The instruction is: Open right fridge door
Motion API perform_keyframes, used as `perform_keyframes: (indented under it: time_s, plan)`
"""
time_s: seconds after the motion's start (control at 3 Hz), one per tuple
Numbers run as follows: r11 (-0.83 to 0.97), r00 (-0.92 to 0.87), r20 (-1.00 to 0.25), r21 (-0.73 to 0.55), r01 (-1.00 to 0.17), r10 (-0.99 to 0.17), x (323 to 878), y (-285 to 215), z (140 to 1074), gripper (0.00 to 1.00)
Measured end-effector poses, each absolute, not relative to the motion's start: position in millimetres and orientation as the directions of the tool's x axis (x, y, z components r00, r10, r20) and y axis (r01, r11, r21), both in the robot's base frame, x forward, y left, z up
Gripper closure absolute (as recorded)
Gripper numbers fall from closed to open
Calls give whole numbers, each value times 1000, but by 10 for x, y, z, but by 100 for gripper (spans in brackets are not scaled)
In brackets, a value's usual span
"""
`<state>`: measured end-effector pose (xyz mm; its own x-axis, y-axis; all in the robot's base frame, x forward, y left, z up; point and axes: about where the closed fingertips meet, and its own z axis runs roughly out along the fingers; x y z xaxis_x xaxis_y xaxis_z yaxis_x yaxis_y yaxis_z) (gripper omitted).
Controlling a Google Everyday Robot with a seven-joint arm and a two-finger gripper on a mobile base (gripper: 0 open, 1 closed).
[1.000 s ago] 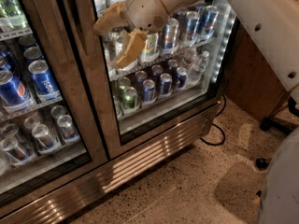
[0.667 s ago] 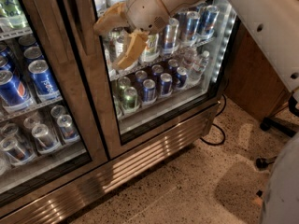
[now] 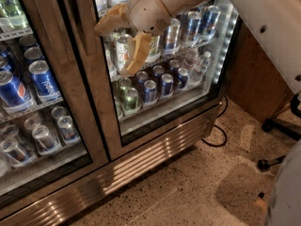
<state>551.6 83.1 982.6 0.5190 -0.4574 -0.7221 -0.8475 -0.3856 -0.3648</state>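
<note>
Camera view: my hand (image 3: 113, 51) is in front of the glass of the right fridge door (image 3: 164, 105), near its left steel frame. Its two tan fingers (image 3: 136, 55) are spread apart

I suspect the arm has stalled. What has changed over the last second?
The hand has opened wider, but the arm has barely moved. The hand remains open in front of the upper left of the right fridge door, and the door is still shut.
</note>
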Motion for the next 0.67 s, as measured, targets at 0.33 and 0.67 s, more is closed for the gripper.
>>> perform_keyframes:
  time_s: [0.33, 0.67]
  plan:
    - [-386, 519, -722, -365, -847, -457, 5465, 829, 9826, 14]
    - [-386, 519, -722, -365, -848, -458, 5439, 837, 9826, 31]
